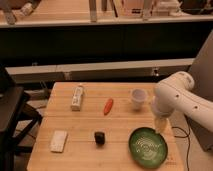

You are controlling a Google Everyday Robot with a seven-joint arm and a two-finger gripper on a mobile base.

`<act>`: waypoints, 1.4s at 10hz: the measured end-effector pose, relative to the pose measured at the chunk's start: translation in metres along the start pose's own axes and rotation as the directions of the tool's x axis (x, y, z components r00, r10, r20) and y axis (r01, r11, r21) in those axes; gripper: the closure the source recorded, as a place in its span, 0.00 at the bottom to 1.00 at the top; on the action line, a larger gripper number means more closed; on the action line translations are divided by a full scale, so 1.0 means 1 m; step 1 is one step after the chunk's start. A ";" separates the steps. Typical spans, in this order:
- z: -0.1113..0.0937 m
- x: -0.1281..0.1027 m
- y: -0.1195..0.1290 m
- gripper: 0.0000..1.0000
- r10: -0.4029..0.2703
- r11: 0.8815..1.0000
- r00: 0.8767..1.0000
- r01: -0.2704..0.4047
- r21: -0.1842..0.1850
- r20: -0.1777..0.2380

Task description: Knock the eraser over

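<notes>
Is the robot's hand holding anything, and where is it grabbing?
Nothing. The hand hangs empty by the far right rim of the round green plate, away from the small black eraser block.

It looked like a robotics lab or workshop: a plain wooden table (80, 125) stood before long benches (60, 12) on the far side, and a white robot arm (175, 95) held its gripper (160, 125) over the table's right edge.
</notes>
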 end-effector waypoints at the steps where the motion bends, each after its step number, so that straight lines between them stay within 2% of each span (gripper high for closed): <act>1: 0.002 -0.007 0.001 0.20 -0.017 1.000 1.000 0.017 0.001 0.003; 3: 0.006 -0.022 0.007 0.20 -0.035 0.999 0.999 0.035 0.000 0.006; 7: 0.014 -0.026 0.018 0.20 -0.063 0.998 0.998 0.063 0.000 0.013; 10: 0.021 -0.045 0.028 0.20 -0.092 0.996 0.995 0.093 -0.003 0.032; 14: 0.028 -0.048 0.041 0.20 -0.105 0.994 0.994 0.105 -0.006 0.044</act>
